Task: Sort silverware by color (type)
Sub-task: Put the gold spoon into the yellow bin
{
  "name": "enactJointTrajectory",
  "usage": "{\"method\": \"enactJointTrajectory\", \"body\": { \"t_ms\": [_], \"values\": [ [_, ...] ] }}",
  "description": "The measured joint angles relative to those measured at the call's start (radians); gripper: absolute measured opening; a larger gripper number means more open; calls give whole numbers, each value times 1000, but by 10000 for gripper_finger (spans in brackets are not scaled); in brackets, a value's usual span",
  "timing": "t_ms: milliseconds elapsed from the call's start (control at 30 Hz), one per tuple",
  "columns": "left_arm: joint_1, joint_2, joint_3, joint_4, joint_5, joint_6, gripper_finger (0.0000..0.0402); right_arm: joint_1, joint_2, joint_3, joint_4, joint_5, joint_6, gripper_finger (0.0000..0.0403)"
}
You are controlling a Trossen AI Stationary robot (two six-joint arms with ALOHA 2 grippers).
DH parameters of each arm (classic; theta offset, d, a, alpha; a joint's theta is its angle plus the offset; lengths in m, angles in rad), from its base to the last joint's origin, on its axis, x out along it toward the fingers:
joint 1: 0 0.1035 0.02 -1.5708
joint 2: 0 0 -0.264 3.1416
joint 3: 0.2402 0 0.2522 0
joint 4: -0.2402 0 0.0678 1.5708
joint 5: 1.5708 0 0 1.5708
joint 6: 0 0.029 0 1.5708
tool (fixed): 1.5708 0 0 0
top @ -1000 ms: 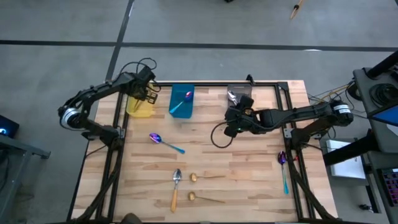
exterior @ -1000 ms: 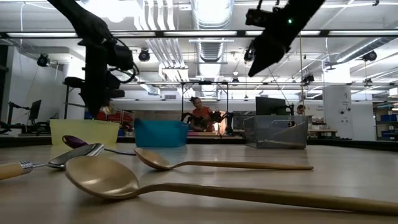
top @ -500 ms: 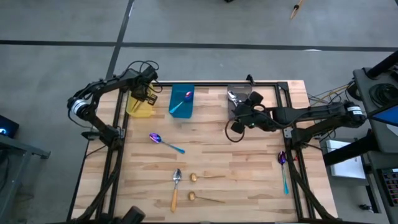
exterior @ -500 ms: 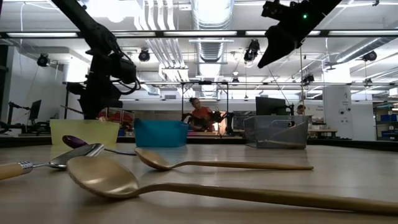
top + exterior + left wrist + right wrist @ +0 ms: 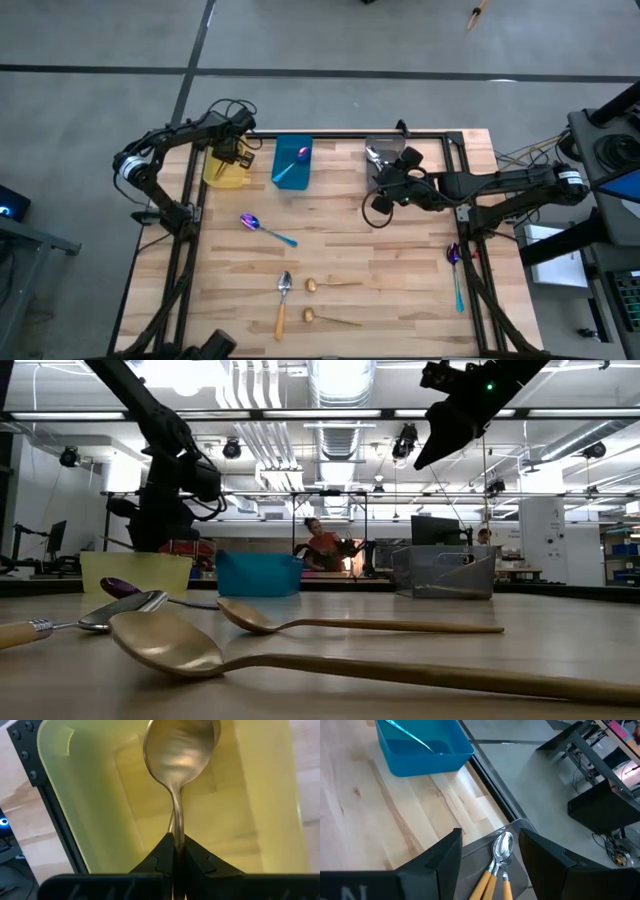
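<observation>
My left gripper (image 5: 240, 152) hangs over the yellow bin (image 5: 222, 172), shut on a gold spoon (image 5: 181, 747) whose bowl points down into the bin (image 5: 100, 795). My right gripper (image 5: 390, 166) stands open above the grey bin (image 5: 380, 150), where three silver pieces with orange handles (image 5: 501, 849) lie. The blue bin (image 5: 291, 163) holds a purple spoon with a teal handle (image 5: 300, 155). On the table lie one purple spoon (image 5: 266, 230), another (image 5: 455, 270) near the right edge, an orange-handled spoon (image 5: 283, 300) and two gold spoons (image 5: 330, 285) (image 5: 330, 320). My left gripper pinches the gold spoon's thin handle (image 5: 176, 827) between its two fingers, a short way behind the bowl. The fingers come from above, slanting steeply down, and lie along the handle. The spoon hangs bowl first inside the yellow bin; whether it touches the bin's floor I cannot tell.
The three bins stand in a row along the table's far edge. A dark frame runs around the table's far side and both sides. Bare wood lies between the bins and the loose spoons. In the low view, people show in the room behind.
My left gripper has sunk toward the yellow bin with the gold spoon and tipped steeper downward. My right gripper, still open, has drawn back toward the table's right edge and then kept still.
</observation>
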Motion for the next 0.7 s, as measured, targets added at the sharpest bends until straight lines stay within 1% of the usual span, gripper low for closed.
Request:
{"method": "enactJointTrajectory", "body": {
  "t_ms": [167, 700],
  "values": [
    [0, 2, 0, 17, -25, -9, 5, 0, 0, 0, 0, 0, 0, 187],
    [0, 3, -2, 23, -27, -9, 34, 0, 0, 0, 0, 0, -1, 187]
  ]
}}
